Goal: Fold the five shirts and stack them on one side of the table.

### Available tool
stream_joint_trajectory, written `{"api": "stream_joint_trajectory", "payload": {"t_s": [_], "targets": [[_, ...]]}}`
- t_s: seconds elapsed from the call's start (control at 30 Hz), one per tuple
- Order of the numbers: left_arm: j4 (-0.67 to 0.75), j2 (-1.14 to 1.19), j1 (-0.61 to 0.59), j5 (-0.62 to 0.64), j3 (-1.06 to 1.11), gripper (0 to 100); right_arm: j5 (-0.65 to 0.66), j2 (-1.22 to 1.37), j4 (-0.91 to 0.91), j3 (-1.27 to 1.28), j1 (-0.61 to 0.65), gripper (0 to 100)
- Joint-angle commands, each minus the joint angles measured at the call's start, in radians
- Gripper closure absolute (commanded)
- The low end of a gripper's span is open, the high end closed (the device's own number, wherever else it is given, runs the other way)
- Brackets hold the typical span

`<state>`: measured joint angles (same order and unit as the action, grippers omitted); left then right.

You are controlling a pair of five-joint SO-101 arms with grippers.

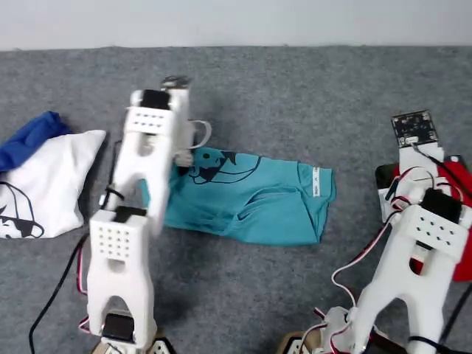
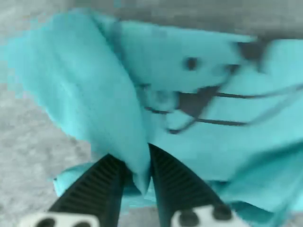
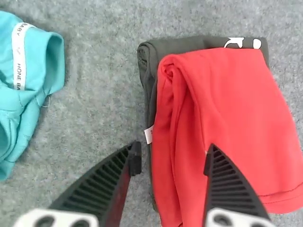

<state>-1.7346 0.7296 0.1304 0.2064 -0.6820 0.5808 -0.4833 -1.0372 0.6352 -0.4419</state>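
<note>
At the far left lie a crumpled blue cloth [image 1: 29, 136] and an unfolded white cotton shirt with a dark print [image 1: 46, 184]. Just beside them the left gripper [image 2: 135, 157] is clamped on a pinch of the teal cotton shirt with a dark line drawing [image 1: 251, 199]. This shirt lies spread mid-table on the grey felt table cover [image 1: 295, 88], collar toward the right. It looks light and limp (it will likely sag rather than hold a crease), so a hem edge or corner seems the best hold. The right gripper [image 3: 173, 152] hangs with jaws apart over a folded red shirt [image 3: 227, 123], which is stacked on a folded dark grey shirt [image 3: 175, 47].
</note>
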Motion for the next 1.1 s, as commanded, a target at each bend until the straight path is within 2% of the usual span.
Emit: {"api": "stream_joint_trajectory", "payload": {"t_s": [0.0,0.43,0.67,1.07], "targets": [[-0.021,-0.121,0.109,-0.043,-0.012,99,-0.012,-0.039,-0.002,0.014,-0.005,77.2],[-0.006,-0.144,0.413,-0.048,-0.019,99,-0.012,-0.042,-0.004,0.043,-0.008,77.2],[0.097,-0.144,0.451,-0.04,-0.015,99,-0.012,-0.085,-0.01,0.043,-0.008,77.2],[0.195,-0.143,0.562,-0.038,-0.013,99,-0.012,-0.194,-0.088,0.043,-0.008,77.2]]}}
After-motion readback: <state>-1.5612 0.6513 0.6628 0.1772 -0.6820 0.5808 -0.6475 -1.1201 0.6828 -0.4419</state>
